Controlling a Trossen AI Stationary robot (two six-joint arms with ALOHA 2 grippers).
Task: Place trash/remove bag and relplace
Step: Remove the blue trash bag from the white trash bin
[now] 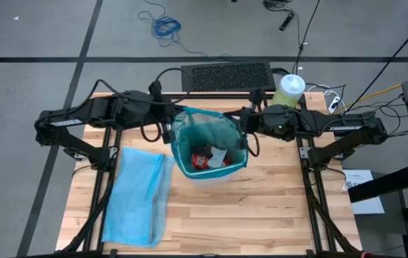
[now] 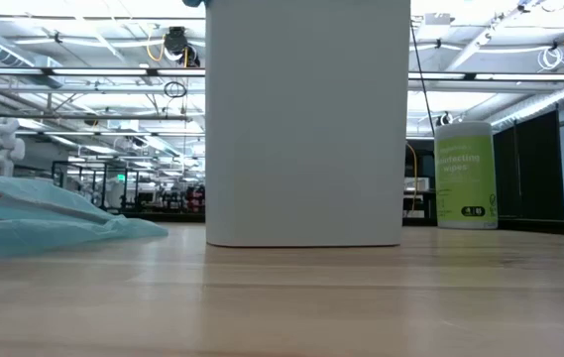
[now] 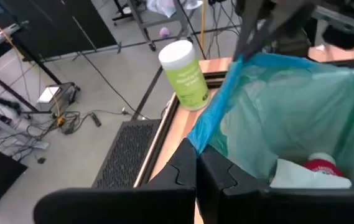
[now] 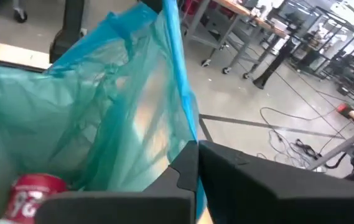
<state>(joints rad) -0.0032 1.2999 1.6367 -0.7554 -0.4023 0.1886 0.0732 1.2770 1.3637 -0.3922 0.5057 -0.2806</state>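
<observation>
The teal-green bag lines a white bin standing at the middle of the table. Trash lies at the bottom of the bag, among it a red-and-white object and white scraps. My left gripper is shut on the bag's rim at the bin's left side. My right gripper is shut on the rim at the bin's right side. A pale sky-blue bag lies flat on the table to the left of the bin. My left gripper pinches the bag's rim between its two shut fingers, coming from the table's left and slanting a little downward. The plastic runs taut from the fingers to the far side of the rim, and the bag's body hangs open below. My right gripper pinches the opposite side of the rim between its shut fingers, coming from the table's right, nearly level. The rim's edge rises taut from the fingers, and the bag hangs open below them with the trash inside.
A tall green canister with a white lid stands at the table's far right corner, behind my right arm. A dark mat lies just past the far edge. The near half of the wooden table holds only the pale blue bag.
</observation>
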